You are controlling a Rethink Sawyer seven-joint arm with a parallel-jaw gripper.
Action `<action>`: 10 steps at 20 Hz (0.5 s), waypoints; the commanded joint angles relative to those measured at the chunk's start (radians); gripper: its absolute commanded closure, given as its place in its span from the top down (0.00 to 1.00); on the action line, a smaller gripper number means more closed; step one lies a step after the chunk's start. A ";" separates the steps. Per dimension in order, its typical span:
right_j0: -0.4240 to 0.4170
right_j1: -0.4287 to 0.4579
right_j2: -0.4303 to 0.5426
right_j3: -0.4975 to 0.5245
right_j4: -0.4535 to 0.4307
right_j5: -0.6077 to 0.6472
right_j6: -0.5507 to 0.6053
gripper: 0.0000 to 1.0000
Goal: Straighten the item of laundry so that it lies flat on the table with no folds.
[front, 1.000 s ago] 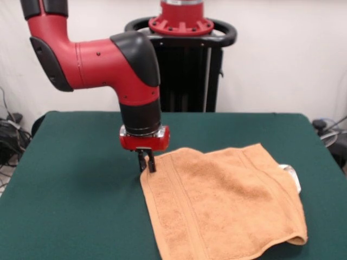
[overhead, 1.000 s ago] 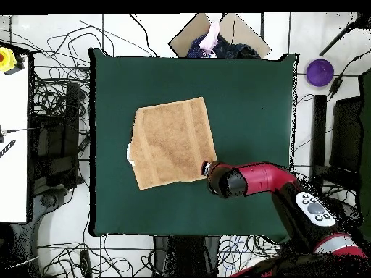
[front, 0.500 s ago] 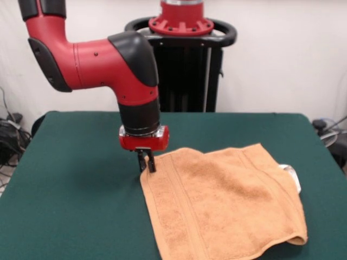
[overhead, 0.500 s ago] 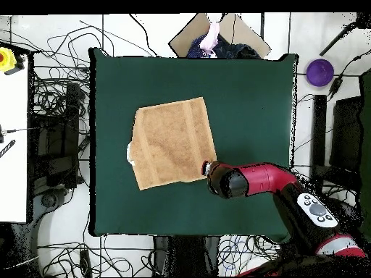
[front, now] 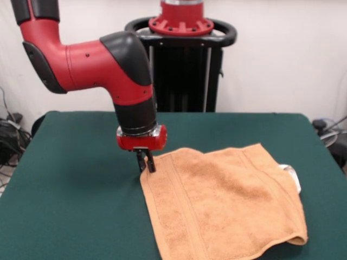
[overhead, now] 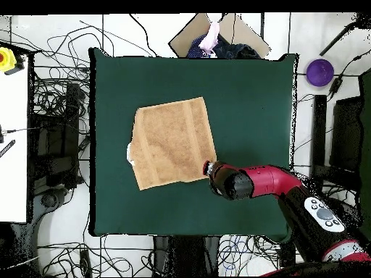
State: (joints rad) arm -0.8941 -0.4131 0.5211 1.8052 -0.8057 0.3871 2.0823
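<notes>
The orange-tan towel (front: 222, 203) lies spread on the green table (front: 70, 184), right of centre in the front view. Its right side is doubled under, with a fold at the near right corner and a white tag (front: 291, 174) poking out. My gripper (front: 146, 164) points straight down at the towel's far left corner. Its fingers stand close together, shut on the edge of that corner at table height. In the overhead view the towel (overhead: 174, 142) lies left of centre and the gripper (overhead: 209, 169) is at its lower right corner.
The robot's black pedestal (front: 187, 65) stands behind the table's far edge. Cables lie on the floor around the table (overhead: 246, 94) in the overhead view, with a purple round thing (overhead: 319, 72) at the upper right. Bare green surface lies left of the towel in the front view.
The arm's upper links have shifted slightly left in the front view. The gripper stays at the towel's corner and the towel has not moved.
</notes>
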 commanded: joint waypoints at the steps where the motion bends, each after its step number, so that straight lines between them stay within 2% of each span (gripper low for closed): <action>1: -0.052 0.151 0.040 -0.131 -0.078 0.032 -0.231 0.00; 10: -0.085 0.133 0.058 -0.118 -0.071 0.062 -0.250 0.00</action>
State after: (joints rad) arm -0.9616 -0.3891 0.5714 1.8179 -0.8063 0.3930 2.0452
